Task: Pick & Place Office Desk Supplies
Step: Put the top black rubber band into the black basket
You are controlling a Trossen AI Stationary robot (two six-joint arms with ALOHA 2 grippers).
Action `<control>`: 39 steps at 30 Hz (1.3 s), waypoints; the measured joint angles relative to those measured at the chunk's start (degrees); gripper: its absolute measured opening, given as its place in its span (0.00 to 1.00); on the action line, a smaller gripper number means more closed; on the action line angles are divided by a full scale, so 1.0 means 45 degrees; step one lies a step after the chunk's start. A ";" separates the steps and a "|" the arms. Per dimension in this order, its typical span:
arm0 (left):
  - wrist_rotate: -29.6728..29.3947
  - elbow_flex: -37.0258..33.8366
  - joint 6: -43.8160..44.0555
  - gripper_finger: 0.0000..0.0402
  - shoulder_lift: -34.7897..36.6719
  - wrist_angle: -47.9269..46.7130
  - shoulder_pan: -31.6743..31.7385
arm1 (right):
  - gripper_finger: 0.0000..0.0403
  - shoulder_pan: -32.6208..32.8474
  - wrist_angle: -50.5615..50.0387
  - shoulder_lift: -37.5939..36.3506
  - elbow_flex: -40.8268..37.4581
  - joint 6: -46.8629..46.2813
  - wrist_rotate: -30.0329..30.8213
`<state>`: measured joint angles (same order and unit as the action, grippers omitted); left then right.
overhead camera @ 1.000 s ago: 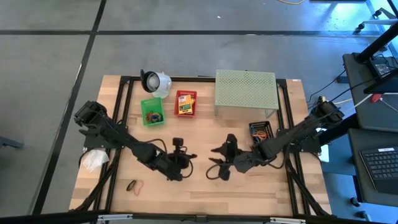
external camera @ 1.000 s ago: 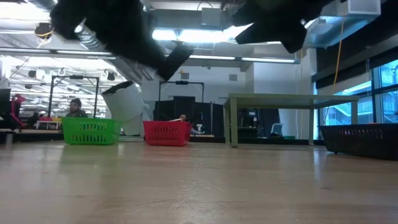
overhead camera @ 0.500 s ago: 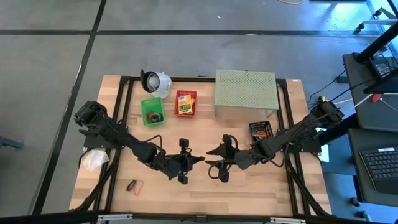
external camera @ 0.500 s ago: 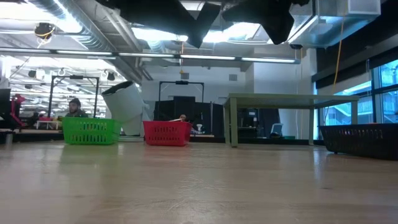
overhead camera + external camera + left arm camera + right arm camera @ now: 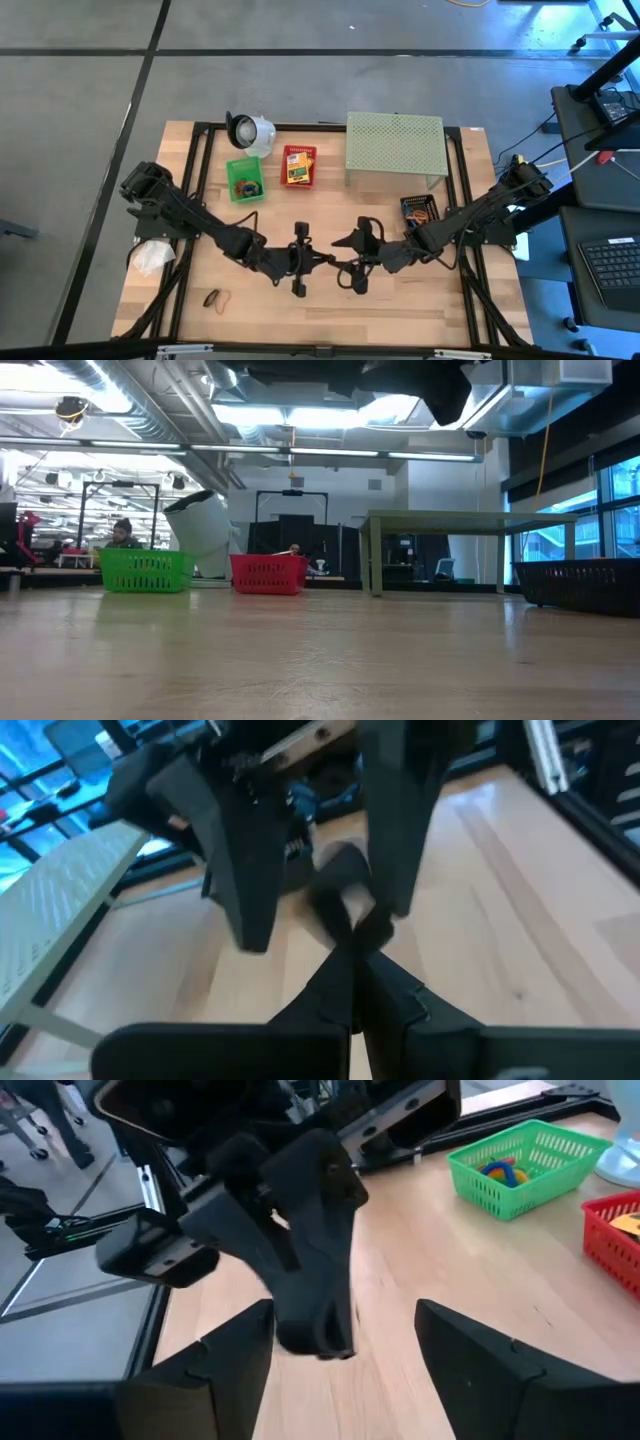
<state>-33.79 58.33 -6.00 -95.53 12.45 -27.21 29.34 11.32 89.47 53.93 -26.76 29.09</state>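
Rubber bands (image 5: 216, 298) lie loose near the table's front edge, limp and light.
Your left gripper (image 5: 318, 261) is pressed together, right gripper (image 5: 347, 264) spread; pinch one strand.

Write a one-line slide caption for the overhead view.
Two dark arms meet claw to claw, left claw and right claw, mid-table, in front of a green plastic basket and a red plastic basket.

Two dark jointed arms, black angular fingers (image 5: 480, 1370), thin cables
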 joint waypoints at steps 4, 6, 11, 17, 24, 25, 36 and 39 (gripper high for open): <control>0.0127 0.0005 -0.0161 0.01 -0.0005 0.0054 0.0049 | 0.59 0.0000 0.0187 0.0000 0.0000 0.0053 -0.0179; 0.0166 0.0005 -0.0156 0.01 -0.0005 0.0066 0.0056 | 0.57 0.0000 0.0292 0.0005 0.0000 0.0053 0.0010; 0.0212 0.0005 -0.0177 0.01 -0.0005 0.0408 0.0046 | 0.49 0.0000 0.0477 0.0005 0.0000 0.0145 0.0110; 0.0406 0.0005 -0.0180 0.01 -0.0005 0.0581 0.0047 | 0.23 0.0000 0.0503 0.0005 0.0000 0.0014 0.0101; 0.0106 0.0005 -0.0141 0.01 -0.0005 0.0581 0.0047 | 0.03 0.0000 0.0742 0.0005 0.0005 -0.0295 0.0070; -0.0072 0.0005 -0.0075 0.01 -0.0005 0.0581 0.0047 | 0.02 0.0000 0.0802 0.0005 0.0005 -0.0300 0.0063; -0.0503 0.0005 0.2155 0.29 0.0027 0.0620 -0.0027 | 0.01 0.0000 0.1213 0.0009 0.0005 -0.0283 -0.0040; -0.0229 0.0005 0.2223 0.42 0.0206 0.0610 -0.0224 | 0.01 0.0000 0.1359 0.0008 0.0005 -0.0232 -0.0040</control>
<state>-34.82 58.35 4.01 -94.60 15.20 -28.22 29.34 17.43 89.51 53.95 -27.80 28.91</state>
